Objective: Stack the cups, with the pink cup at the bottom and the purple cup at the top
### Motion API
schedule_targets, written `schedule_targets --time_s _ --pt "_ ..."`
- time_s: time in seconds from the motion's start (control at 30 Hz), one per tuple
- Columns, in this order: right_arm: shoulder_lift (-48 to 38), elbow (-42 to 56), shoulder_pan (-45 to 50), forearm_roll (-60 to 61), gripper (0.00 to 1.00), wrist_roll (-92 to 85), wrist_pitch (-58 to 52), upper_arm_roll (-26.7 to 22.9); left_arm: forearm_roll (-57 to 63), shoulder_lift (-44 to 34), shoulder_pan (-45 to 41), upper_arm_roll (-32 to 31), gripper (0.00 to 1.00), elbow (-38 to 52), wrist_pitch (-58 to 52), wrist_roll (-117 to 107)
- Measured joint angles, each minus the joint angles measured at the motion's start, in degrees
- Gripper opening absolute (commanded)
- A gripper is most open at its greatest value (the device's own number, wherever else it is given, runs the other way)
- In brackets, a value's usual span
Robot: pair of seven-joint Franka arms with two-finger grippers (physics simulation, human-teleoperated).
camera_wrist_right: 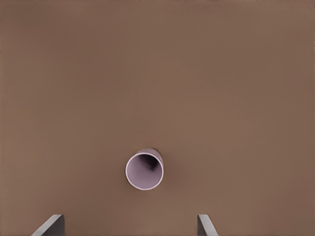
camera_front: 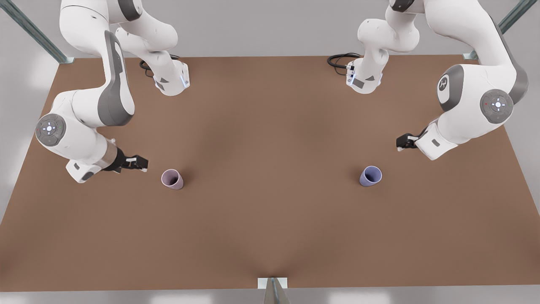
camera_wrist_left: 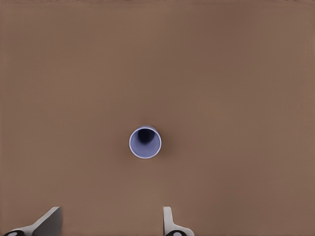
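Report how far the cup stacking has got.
Nothing is stacked yet. The pink cup and the purple cup stand upright and far apart on the table. The left gripper hangs open above the purple cup, the right gripper open above the pink one; neither holds anything. Grasping, lifting and nesting purple into pink all remain.

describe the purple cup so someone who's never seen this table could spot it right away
On the brown table, look toward the front view's right, just below the left end effector. The purple cup stands upright there, alone. It is bluish lavender, unlike the pink cup on the opposite side.
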Motion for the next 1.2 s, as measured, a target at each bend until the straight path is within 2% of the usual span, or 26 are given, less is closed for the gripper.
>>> schedule_targets --time_s 0.17,0.3,0.57,0.87,1.13,1.2 --pt "0.83 -0.26 -0.04 0.04 1.00 0.35 1.85 0.00 0.02 1.54 0.04 0.15 1.00 -0.31 0.55 0.03" --pt "5.25 -0.99 -0.17 0.12 1.00 0.65 4.52 0.00 -0.08 1.88 0.00 0.01 1.00 -0.65 -0.02 0.17" --pt "4.65 -12.08 2.36 0.83 1.00 1.10 11.03 2.62 0.01 1.66 -0.08 -0.03 1.00 -0.53 -0.54 0.38" --pt "7.81 -14.30 0.97 0.95 1.00 1.34 14.37 2.45 0.16 1.61 -0.14 -0.60 1.00 -0.45 -1.15 0.53" --pt "7.95 -21.34 -3.08 1.19 1.00 0.52 17.15 2.52 0.23 1.65 -0.08 -0.65 1.00 -0.37 -1.33 0.63" --pt "8.90 -21.76 -3.23 1.89 0.95 0.14 18.54 2.54 0.26 1.51 -0.09 -0.65 1.00 -0.36 -1.36 0.65"
